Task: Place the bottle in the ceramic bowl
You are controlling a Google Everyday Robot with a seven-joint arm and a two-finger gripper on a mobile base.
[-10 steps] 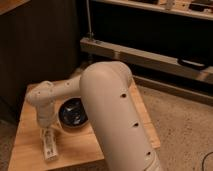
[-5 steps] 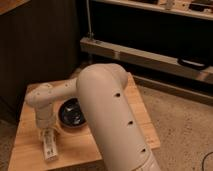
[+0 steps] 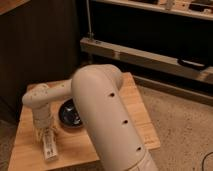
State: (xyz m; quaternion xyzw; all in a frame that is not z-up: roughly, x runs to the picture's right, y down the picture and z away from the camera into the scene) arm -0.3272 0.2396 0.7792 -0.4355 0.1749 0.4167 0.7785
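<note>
The ceramic bowl (image 3: pixel 70 116) is dark and glossy and sits on the wooden table (image 3: pixel 135 115), partly hidden behind my big white arm. The small white bottle (image 3: pixel 50 149) lies flat near the table's front left edge, left of and in front of the bowl. My gripper (image 3: pixel 45 136) points down right at the bottle's upper end, at the table surface. The arm's forearm (image 3: pixel 107 120) fills the middle of the view.
A dark cabinet wall stands behind the table on the left. A metal shelf rail (image 3: pixel 150 55) runs across the back right, with a black handle-like thing (image 3: pixel 192 64) on it. Speckled floor (image 3: pixel 180 135) lies to the right of the table.
The forearm has shifted a little to the left across the view. The gripper has stayed low over the bottle at the front left of the table. The bowl has not moved.
</note>
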